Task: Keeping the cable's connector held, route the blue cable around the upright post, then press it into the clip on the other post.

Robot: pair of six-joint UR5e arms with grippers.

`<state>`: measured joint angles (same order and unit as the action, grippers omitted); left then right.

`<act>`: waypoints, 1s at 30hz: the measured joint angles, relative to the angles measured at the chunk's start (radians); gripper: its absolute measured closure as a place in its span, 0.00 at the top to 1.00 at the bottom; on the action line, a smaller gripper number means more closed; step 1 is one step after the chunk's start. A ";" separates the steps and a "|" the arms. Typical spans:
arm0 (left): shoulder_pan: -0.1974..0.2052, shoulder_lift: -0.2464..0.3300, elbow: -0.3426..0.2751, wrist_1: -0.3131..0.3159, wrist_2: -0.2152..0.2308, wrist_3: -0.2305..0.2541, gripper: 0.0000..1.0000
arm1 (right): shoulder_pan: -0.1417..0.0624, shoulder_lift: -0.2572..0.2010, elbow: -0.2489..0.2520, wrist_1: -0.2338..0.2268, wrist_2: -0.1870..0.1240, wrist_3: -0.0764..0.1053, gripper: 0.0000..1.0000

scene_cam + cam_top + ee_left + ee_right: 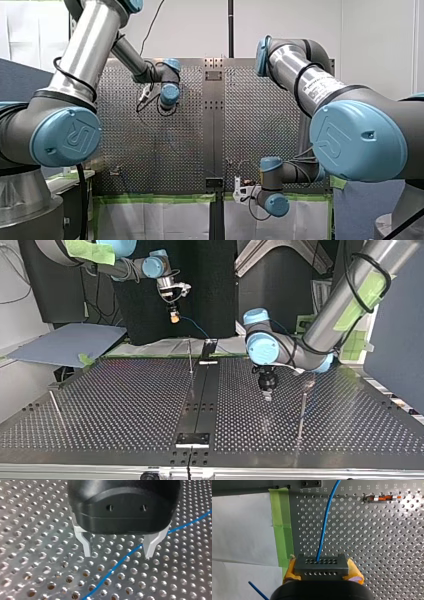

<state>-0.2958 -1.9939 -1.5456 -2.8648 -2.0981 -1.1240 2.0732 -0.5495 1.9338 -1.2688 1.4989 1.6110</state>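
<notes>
Cable (324, 522): blue. One end is plugged into the connector (321, 562). From there it runs out over the table (125, 405) and lies flat on the perforated surface under my left gripper.
Right gripper (322, 570): clenched on the connector, with a yellow pad (290, 571) pressed against each end. It is raised off the table at the far edge of the top view, left of the rail (201, 400).
Left gripper (117, 547): released, grasping nothing. Its metal fingers (84, 543) are spread wide and point down just above the table. The cable crosses slantwise between them, close to one finger, and seems to touch neither.
Far post (190, 357): a thin rod beside the rail, near where the cable comes down from the connector.
Near post (302, 412): just beside my left gripper at the top view's right. A small fitting at its top may be the clip, but it is too small to be sure.
Step in hand: the connector is held, so that part looks settled. Routing seems not yet begun, as the cable goes round no post. My left gripper looks poised to take up the slack.
Next move: probably lower the fingers to straddle the cable and close on it. The cable sits off-centre, so a finger could land on it; a small sideways shift first would help. The right hold must not loosen while the cable is led round the post.
</notes>
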 joint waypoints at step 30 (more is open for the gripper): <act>-0.050 -0.134 0.000 0.057 -0.122 0.191 1.00 | 0.001 0.000 0.000 -0.002 0.000 0.000 0.00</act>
<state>-0.3458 -2.1276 -1.5459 -2.8076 -2.2200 -0.9333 2.0744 -0.5494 1.9338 -1.2705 1.4988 1.6107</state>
